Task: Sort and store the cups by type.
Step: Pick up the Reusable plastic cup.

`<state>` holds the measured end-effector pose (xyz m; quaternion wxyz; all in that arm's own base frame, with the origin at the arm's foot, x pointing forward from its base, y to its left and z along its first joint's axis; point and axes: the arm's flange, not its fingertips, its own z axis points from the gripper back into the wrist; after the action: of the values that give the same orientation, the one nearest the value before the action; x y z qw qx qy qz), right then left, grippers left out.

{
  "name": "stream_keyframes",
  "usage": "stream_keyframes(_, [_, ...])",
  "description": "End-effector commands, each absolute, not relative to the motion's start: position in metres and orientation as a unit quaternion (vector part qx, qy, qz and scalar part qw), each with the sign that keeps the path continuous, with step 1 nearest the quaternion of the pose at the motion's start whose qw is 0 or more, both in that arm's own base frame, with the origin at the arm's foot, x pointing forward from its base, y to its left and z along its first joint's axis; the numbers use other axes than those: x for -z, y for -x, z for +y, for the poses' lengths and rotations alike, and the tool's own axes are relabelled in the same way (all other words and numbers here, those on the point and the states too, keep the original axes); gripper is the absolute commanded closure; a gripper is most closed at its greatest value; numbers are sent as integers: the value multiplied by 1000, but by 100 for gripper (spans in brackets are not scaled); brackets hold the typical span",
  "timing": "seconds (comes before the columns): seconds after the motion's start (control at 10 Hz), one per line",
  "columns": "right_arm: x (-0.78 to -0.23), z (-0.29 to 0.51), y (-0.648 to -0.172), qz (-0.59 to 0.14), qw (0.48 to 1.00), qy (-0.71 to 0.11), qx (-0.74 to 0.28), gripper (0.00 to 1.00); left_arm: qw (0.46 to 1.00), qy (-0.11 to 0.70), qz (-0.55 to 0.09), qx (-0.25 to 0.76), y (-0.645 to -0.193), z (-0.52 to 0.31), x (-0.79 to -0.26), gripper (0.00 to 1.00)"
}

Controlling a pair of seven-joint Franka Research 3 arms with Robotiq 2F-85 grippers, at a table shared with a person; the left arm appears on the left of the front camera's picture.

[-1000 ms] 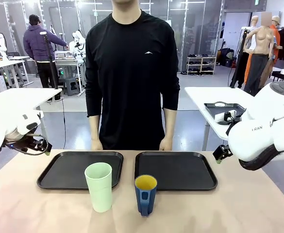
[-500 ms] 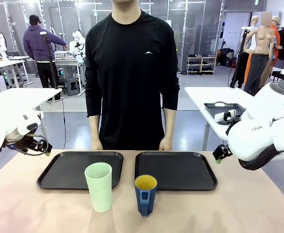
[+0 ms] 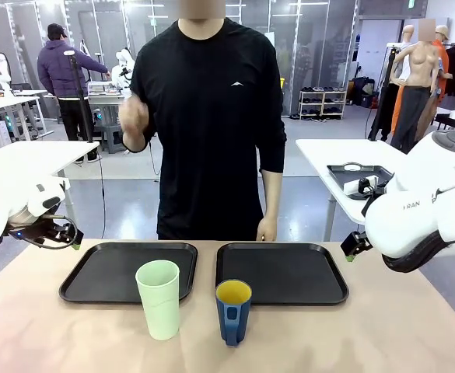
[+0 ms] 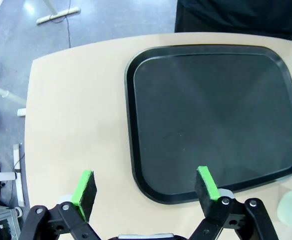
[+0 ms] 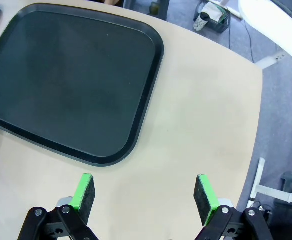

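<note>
Only the person's hand (image 3: 134,116) has risen; tumbler (image 3: 159,299) and mug (image 3: 233,311) stand before left tray (image 3: 103,272) and right tray (image 3: 289,272) (presumably one per type), left gripper (image 4: 146,184) and right gripper (image 5: 145,186) parked, jaws apart.

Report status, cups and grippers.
Left gripper open, empty. Right gripper open, empty. Tall mint-green plastic tumbler, dark blue yellow-lined handled mug upright before black trays. Nothing obstructing.

Tumbler (image 3: 159,299) stands left of mug (image 3: 233,311); behind them, two trays (image 3: 79,284) (image 3: 328,284) side by side on table (image 3: 398,334).
</note>
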<state>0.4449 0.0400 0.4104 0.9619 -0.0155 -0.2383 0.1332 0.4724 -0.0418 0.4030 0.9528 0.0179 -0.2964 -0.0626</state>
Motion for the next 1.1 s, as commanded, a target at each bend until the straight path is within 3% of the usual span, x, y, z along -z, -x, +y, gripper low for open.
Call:
stream_keyframes(0.0, [-409,40,-444,-237,962,15,-133,0,952,-19,-299,64,-472,-43,-404,0])
stream_keyframes(1.0, [-409,40,-444,-237,962,15,-133,0,952,-19,-299,64,-472,-43,-404,0])
